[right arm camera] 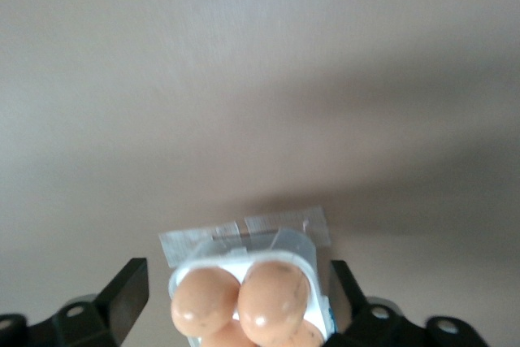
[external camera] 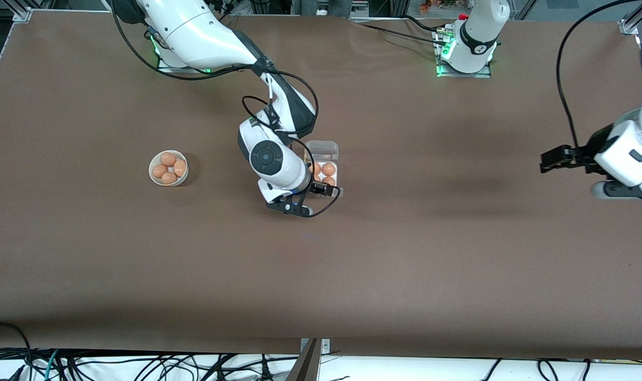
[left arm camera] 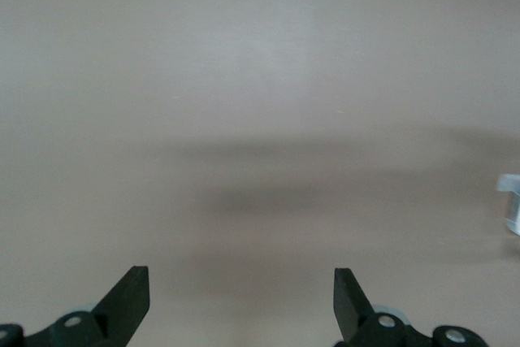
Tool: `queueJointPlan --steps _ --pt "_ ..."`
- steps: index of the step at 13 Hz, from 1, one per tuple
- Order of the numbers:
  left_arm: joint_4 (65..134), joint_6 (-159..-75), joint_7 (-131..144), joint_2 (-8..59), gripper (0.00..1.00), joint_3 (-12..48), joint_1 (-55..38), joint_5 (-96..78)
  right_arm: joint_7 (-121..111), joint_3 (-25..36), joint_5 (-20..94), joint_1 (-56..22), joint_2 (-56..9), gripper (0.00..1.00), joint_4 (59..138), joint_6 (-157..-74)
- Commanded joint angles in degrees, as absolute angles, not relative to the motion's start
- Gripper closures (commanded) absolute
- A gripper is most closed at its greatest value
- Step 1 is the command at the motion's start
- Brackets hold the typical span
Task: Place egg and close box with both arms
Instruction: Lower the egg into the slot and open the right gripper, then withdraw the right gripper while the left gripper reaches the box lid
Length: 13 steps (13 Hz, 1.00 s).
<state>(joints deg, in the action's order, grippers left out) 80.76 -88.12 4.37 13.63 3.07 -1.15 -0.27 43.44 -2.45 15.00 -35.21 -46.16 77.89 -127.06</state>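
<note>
Right tool [external camera: 321,191] sat low over the box [external camera: 325,168], at the end of the box nearer the front camera, reached there by the right arm [external camera: 220,47] from its base at the top of the front view. Its fingers [right arm camera: 122,298] stood spread wide with nothing gripped, one on each side of the box in the right wrist view, where four brown eggs [right arm camera: 272,298] showed in the whitish tray. The box lay near the middle of the brown table [external camera: 321,264], its clear lid [external camera: 322,150] folded open and lying flat on the end farther from the front camera; the tray held eggs in the cells that could be seen, though the arm hid part of it. A white bowl [external camera: 168,168] holding four more eggs stood well apart from the box, toward the right arm's end of the table. Left tool [external camera: 556,159] hung over bare table at the left arm's end, waiting well apart from the box, its fingers [left arm camera: 130,294] spread wide and holding nothing.
</note>
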Motion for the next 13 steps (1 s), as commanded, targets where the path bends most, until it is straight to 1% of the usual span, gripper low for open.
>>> queueJointPlan --steps 1,3,4,6,9,12,13 --pt "80.0 -87.4 10.8 14.0 0.00 8.0 -3.2 -2.0 36.3 -2.1 14.2 -31.5 -44.7 0.00 76.7 -124.9" --pt "80.3 -87.4 18.2 15.2 0.02 10.4 -5.7 -4.0 33.7 -1.9 13.9 -28.3 -41.8 0.00 76.8 -121.9" --pt "80.3 -87.3 22.6 15.6 0.06 10.6 -8.2 -4.5 33.0 -0.4 13.7 -27.3 -40.0 0.00 76.8 -119.6" --pt "80.2 -85.8 33.5 17.0 0.27 10.6 -14.4 -5.0 24.8 4.5 13.7 -26.5 -37.2 0.00 77.0 -113.8" --pt "80.2 -83.0 41.3 20.0 0.70 10.6 -21.9 -10.6 19.9 11.5 13.8 -26.5 -33.2 0.00 77.1 -107.7" --pt "79.8 -82.9 48.7 25.4 0.87 10.5 -27.7 -13.9 16.9 15.9 14.0 -25.8 -31.1 0.00 77.1 -105.2" --pt "79.8 -83.0 50.3 27.1 0.91 10.6 -28.2 -15.3 17.0 16.2 12.9 -25.7 -30.0 0.00 77.1 -104.6"
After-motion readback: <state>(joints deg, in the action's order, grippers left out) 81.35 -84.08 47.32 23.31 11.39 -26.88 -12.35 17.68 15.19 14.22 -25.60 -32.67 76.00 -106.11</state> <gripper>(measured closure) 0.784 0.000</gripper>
